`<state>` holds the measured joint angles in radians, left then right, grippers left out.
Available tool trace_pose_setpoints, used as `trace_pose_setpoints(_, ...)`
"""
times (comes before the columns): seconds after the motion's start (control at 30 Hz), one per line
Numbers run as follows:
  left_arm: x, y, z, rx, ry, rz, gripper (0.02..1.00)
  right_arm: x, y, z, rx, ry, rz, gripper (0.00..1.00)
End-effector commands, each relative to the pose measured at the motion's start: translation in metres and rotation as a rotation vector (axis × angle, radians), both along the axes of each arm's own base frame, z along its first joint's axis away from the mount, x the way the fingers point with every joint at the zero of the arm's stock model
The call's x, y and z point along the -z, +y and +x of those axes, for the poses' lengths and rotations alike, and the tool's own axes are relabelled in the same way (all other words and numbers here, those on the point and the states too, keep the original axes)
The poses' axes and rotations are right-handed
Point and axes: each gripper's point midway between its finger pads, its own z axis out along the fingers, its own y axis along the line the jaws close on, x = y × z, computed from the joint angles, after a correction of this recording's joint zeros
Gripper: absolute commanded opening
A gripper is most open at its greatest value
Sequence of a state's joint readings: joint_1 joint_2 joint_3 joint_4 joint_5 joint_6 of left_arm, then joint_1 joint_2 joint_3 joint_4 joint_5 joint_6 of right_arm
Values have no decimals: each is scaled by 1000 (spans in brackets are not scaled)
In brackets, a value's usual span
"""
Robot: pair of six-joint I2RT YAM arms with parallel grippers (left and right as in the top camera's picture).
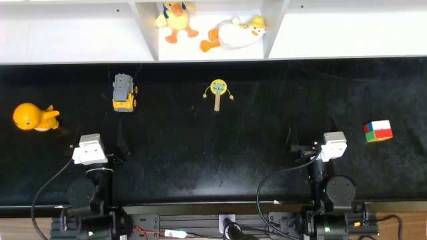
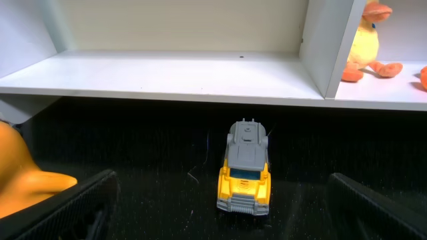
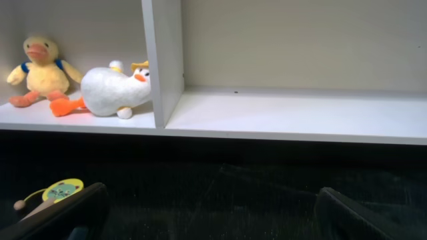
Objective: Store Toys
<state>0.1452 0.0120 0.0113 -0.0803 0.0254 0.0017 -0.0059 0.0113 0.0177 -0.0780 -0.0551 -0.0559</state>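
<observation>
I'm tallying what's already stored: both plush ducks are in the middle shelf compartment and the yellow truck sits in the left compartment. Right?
Not quite: the yellow truck stands on the black table in front of the shelf, not in it; the top view shows this. The rest holds.

Ahead of left gripper [image 1: 89, 150]: toy truck [image 2: 245, 170] on table [image 1: 267, 167], shelf [image 1: 73, 40] behind it. Left of that gripper, slightly forward: rounded toy [image 1: 35, 117]. Ahead-left of right gripper [image 1: 331, 147], well apart: rattle [image 1: 218, 92], between both arms' lines. Right of right gripper, near: cube [image 1: 377, 131]. In shelf's middle compartment, far ahead-left of right gripper: plush duck [image 3: 41, 70], plush goose [image 3: 117, 90] lying to its right.
</observation>
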Motion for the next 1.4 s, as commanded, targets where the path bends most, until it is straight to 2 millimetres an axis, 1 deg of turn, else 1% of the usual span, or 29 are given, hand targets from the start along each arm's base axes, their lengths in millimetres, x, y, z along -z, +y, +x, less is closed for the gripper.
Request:
trace_pose_setpoints(0.03, 0, -2, 0, 9, -8, -13, 998, 4, 2, 0, -10, 2, 5, 996)
trace_pose_setpoints(0.73, -2, -2, 0, 10, -8, -19, 998, 4, 2, 0, -10, 2, 5, 996)
trace_pose_setpoints(0.83, -9, -2, 0, -9, 7, -175, 998, 4, 2, 0, -10, 2, 5, 993)
trace_pose_setpoints(0.9, -15, 0, -1, -26, 49, -221, 998, 4, 2, 0, -10, 2, 5, 996)
trace_pose_setpoints(1.0, -31, 5, 0, -62, 107, -219, 998, 4, 2, 0, -10, 2, 5, 996)
trace_pose_setpoints(1.1, -47, 10, 4, -75, 214, -118, 996, 4, 2, 0, -10, 2, 5, 996)
trace_pose_setpoints(1.17, -56, 17, 8, -89, 310, -42, 996, 4, 2, 0, -10, 2, 5, 996)
trace_pose_setpoints(1.23, -60, 26, 13, -96, 427, 21, 993, 4, 2, 0, -10, 2, 5, 996)
trace_pose_setpoints(1.3, -64, 39, 21, -108, 532, 64, 996, 4, 2, 0, -10, 2, 5, 996)
trace_pose_setpoints(1.4, -70, 61, 40, -108, 632, 95, 996, 4, 2, 0, -10, 2, 5, 996)
